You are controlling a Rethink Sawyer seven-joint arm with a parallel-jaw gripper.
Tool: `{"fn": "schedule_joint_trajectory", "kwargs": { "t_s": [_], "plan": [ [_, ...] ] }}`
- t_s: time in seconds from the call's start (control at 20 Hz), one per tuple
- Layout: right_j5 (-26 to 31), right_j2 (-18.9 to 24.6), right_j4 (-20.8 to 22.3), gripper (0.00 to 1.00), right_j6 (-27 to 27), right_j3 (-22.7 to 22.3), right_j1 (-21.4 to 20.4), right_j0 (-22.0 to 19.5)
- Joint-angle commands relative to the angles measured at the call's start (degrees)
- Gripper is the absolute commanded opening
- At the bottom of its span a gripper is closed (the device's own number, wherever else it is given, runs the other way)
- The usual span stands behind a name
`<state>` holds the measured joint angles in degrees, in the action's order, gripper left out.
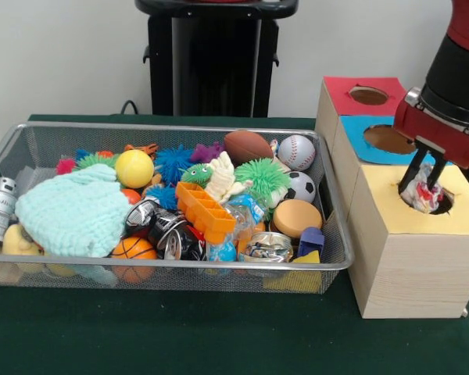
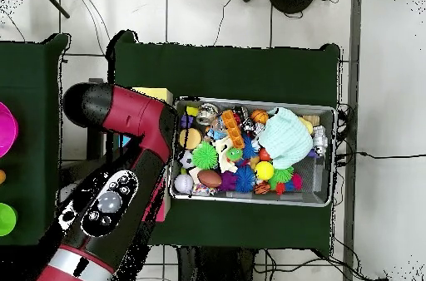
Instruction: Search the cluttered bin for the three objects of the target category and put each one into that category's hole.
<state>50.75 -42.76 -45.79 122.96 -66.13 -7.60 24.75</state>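
My gripper [image 1: 419, 187] stands at the yellow-faced hole [image 1: 444, 206] on the nearest wooden box [image 1: 406, 258]. Its fingers are closed on the white polka-dot cloth [image 1: 424, 195], which hangs bunched into the hole's mouth. The mint-green knit cloth [image 1: 74, 211] lies on top of the clutter at the left end of the wire mesh bin [image 1: 172, 129]. It also shows in the overhead view [image 2: 283, 138], inside the bin [image 2: 333, 157]. The cream knit cloth is hidden. In the overhead view my arm [image 2: 125, 178] covers the gripper and the holes.
The blue-faced hole [image 1: 387, 139] and red-faced hole [image 1: 368, 95] lie behind the yellow one. The bin holds balls, spiky toys, crushed cans [image 1: 168, 230], an orange tray [image 1: 205, 211], a baseball [image 1: 296, 152] and a football [image 1: 247, 146].
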Motion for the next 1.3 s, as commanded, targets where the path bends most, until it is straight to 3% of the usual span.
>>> {"fn": "schedule_joint_trajectory", "kwargs": {
  "t_s": [0.05, 0.6, 0.95, 1.3],
  "plan": [
    [-4.3, 10.1, 2.0, 0.00, 7.4, -4.8, 0.1, -1.3],
    [-4.0, 9.5, 1.4, 0.00, 11.2, -0.1, 2.6, -1.0],
    [-4.9, 9.7, 0.7, 0.00, 12.6, 4.0, 6.3, -1.7],
    [-7.1, 9.6, -0.1, 0.00, 13.3, 4.6, 7.8, -1.5]
  ]
}}
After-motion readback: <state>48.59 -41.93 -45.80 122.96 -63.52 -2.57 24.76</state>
